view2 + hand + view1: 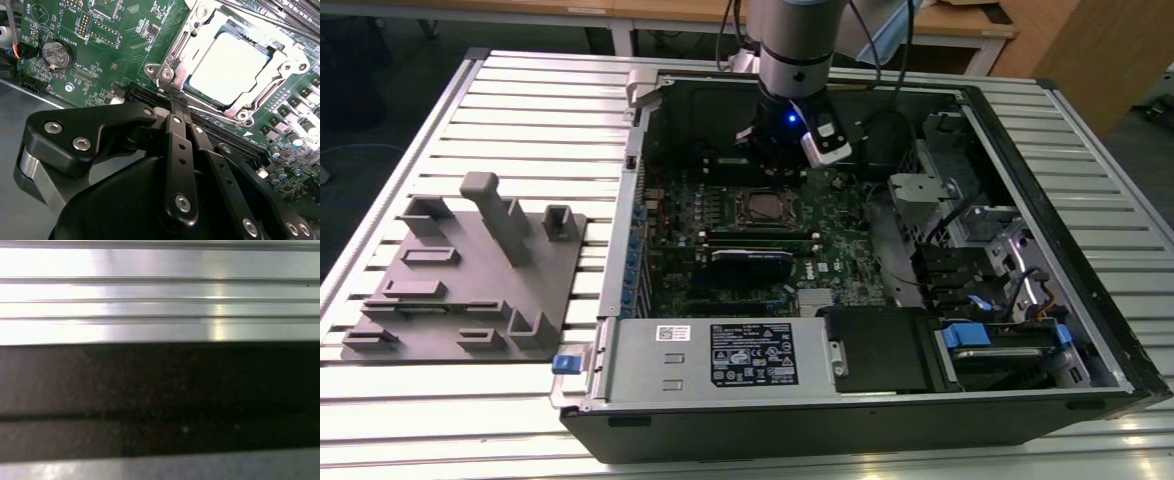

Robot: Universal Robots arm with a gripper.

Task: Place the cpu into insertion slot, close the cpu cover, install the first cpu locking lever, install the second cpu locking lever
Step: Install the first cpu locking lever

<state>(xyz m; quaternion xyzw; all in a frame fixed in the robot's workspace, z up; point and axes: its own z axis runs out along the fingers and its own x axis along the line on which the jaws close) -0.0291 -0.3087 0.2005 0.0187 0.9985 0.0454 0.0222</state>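
The cpu [227,62] lies flat in the insertion slot [758,207], its silver-grey top facing up. The cpu cover [280,75], a silvery frame, lies down around it with the chip showing through its window. A thin metal lever rod [212,112] runs along one edge of the socket. My gripper [173,99] has its black fingers pressed together, shut, with the tips right at the socket's corner bracket [166,75]. In the exterior view the gripper [781,152] hangs inside the open computer case, just behind the socket.
The case walls [1014,130] surround the green motherboard [841,225]. Memory slots [754,240], a coin battery [56,54], a power supply [720,355] and drive cages [987,250] crowd the inside. A grey fixture plate [467,280] lies at the exterior view's left. Slatted aluminium table [160,290].
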